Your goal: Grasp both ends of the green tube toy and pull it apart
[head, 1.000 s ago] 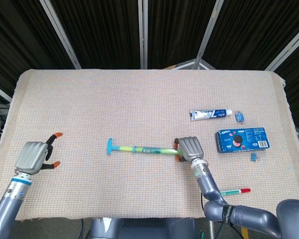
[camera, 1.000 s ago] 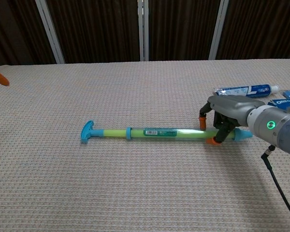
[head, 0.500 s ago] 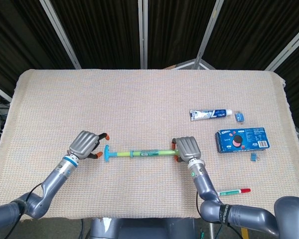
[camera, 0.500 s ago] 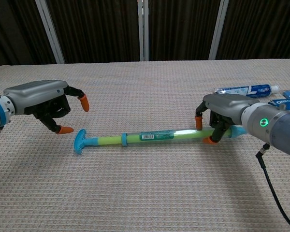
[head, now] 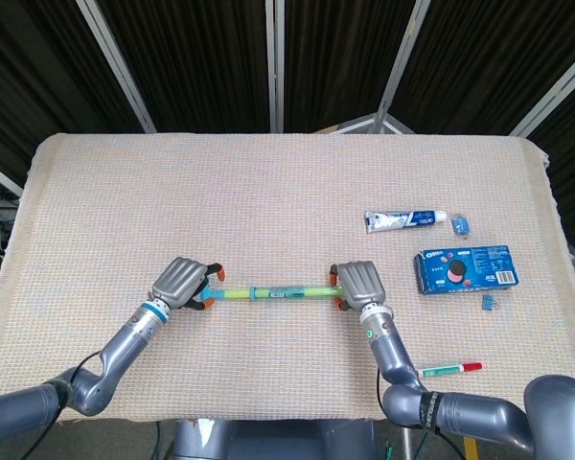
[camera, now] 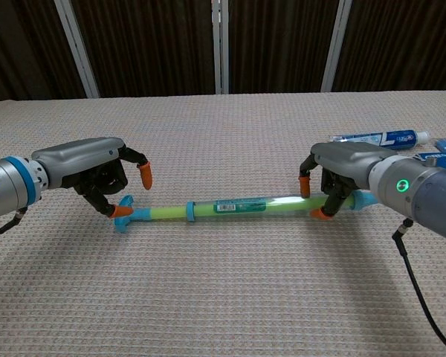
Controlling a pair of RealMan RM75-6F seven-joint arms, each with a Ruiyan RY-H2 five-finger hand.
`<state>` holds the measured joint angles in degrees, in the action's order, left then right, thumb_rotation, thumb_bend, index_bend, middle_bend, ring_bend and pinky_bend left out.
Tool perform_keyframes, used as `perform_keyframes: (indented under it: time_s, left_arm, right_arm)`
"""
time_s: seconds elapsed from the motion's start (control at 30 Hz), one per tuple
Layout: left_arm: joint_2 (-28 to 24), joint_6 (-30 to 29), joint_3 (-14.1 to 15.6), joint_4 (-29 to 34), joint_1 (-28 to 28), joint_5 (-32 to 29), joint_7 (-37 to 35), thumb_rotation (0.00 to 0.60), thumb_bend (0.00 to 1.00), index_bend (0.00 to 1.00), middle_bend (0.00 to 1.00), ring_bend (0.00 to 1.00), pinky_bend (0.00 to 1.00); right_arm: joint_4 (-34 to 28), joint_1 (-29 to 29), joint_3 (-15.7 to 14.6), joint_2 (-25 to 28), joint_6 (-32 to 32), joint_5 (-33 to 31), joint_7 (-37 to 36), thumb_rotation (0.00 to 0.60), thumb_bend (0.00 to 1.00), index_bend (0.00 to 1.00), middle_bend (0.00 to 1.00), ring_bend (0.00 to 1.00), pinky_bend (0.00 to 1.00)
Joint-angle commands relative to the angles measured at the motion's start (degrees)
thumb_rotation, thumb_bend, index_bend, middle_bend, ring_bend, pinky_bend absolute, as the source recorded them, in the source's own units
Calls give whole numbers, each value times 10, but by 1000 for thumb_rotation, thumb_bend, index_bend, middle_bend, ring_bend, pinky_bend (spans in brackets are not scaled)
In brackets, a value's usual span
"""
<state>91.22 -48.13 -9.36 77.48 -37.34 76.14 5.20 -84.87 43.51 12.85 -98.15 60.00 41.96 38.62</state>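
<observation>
across the middle of the desk lies the green tube toy, its right end grasped by the right robot hand; the left robot hand hovers over the blue t-shaped end, fingers apart and apparently not yet clenched on it. risks, as judged: pulling before the left grasp closes would drag the whole toy rightward; a shallow fingertip hold could slip off either end; a toothpaste tube and cookie box sit near the right elbow's path.
</observation>
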Motion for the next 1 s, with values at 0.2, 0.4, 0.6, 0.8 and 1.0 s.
perform_keyframes:
  time_s: [0.2,0.4,0.6,0.8,1.0]
  left_arm:
    - [2,6,9,6,-4,-18,9,600,310,430,890,872,984]
    - [18,15,10,-17,-8,-42,12,600,310,430,890,872,984]
    - [29,23,13,-31,-10,-55,3,600,309,437,890,872,984]
    - [36,23,17,-38,-13,-56,4,600,336,447,890,872,984]
    - [41,33,16,-45,-21,-67,6,600,351,447,890,872,984]
  right_arm:
    - [-5,1,-5,1,7,3,1,600,384,692,1000,1000,1000]
    - [-8,3,-5,2,9,1,2,600,384,692,1000,1000,1000]
    - [-9,3,-8,7,10,4,1,600,385,692,1000,1000,1000]
    - [-10,4,-9,7,11,3,1,600,385,692,1000,1000,1000]
    - [-15,3,-12,10,15,6,-1,600,385,692,1000,1000,1000]
